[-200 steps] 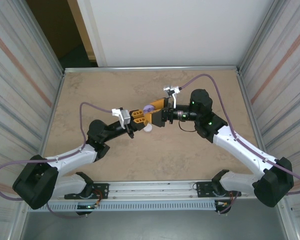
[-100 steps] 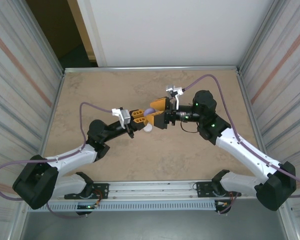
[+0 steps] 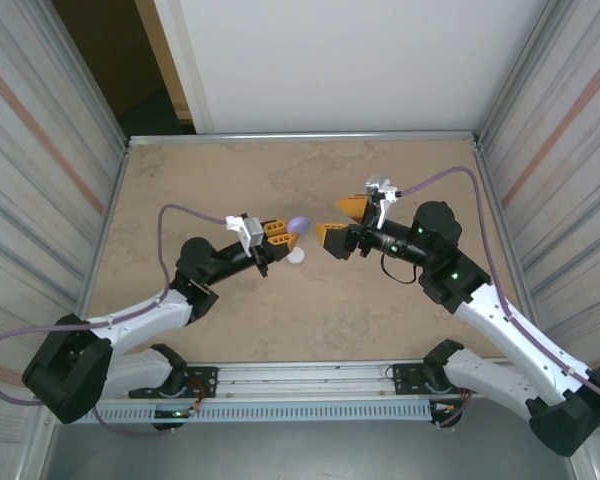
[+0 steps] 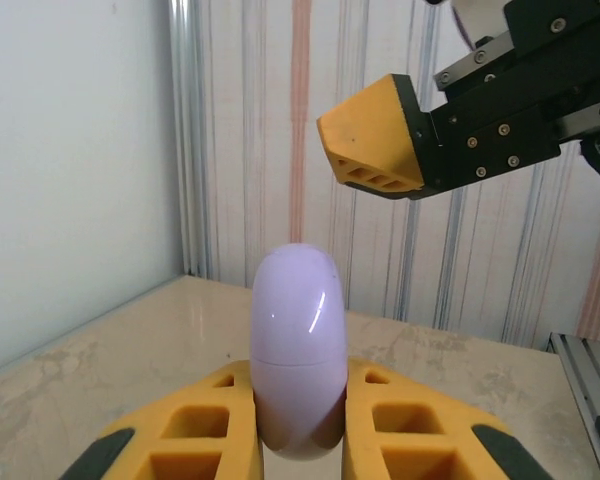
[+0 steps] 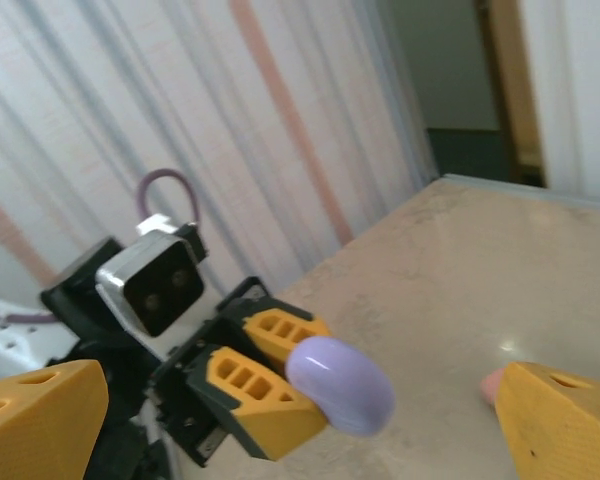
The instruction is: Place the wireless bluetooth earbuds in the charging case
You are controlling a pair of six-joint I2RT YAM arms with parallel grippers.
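Note:
A purple pebble-shaped charging case with its lid closed stands upright between the yellow fingers of my left gripper, which is shut on its lower half. From above, the case sits mid-table at the tip of the left gripper. My right gripper hangs open just right of it, apart from the case. One of its fingers shows above the case. The right wrist view looks at the case between its own spread fingers. The earbuds cannot be made out.
A small white rounded object lies on the table just in front of the held case. Something pinkish peeks out beside my right finger. Striped walls close in both sides; the marbled tabletop stretches around the grippers.
My right gripper, which was at the purple case, has pulled back to the right and stands apart from it. The left arm and the case have not moved.

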